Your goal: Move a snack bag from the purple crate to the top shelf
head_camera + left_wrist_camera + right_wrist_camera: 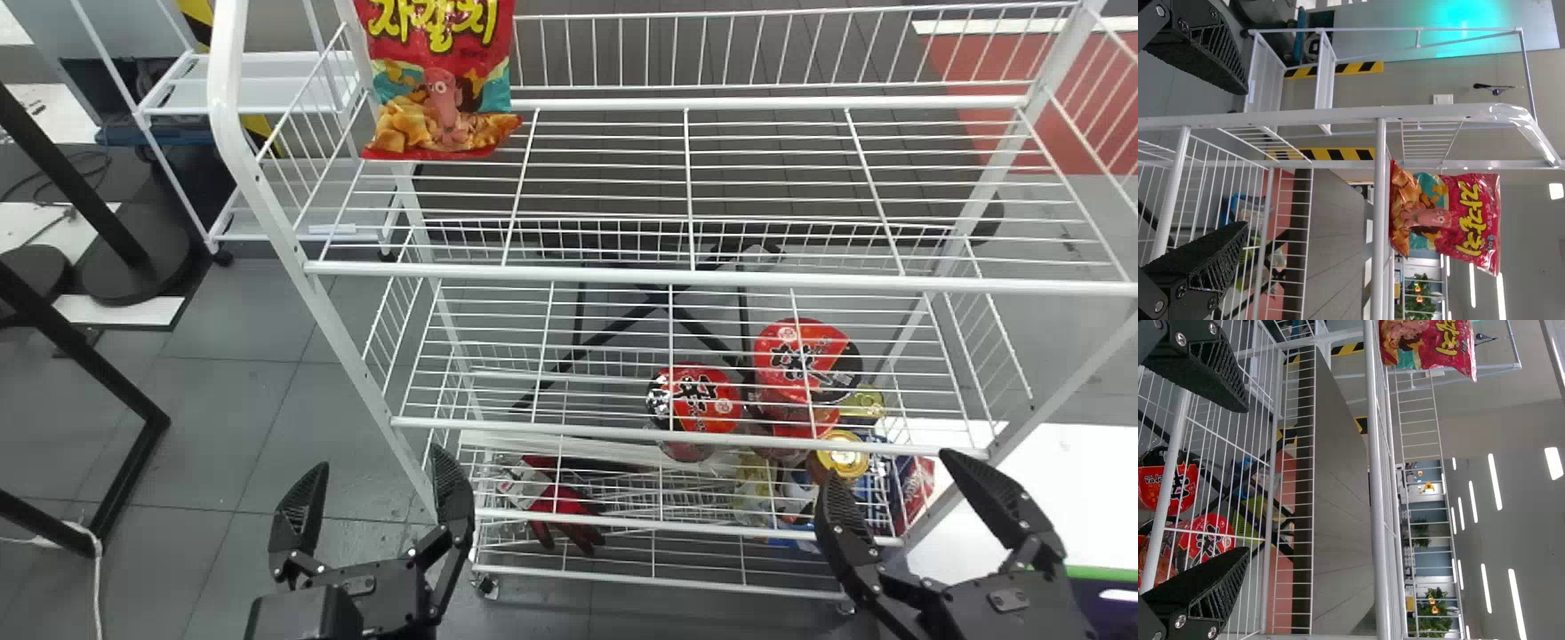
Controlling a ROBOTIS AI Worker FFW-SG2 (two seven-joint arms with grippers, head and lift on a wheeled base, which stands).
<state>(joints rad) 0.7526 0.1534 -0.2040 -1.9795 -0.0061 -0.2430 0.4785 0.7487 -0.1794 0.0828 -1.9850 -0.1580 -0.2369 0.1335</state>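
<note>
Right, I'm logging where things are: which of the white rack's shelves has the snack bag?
The top shelf: the snack bag stands near its left end. It is the highest level; the red-lidded cups sit lower down.

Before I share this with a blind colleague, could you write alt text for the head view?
A red snack bag stands at the left end of the top shelf of a white wire rack. The left gripper and right gripper, both open and empty, are near the bottom edge; red-topped tubs show lower in the rack.
</note>
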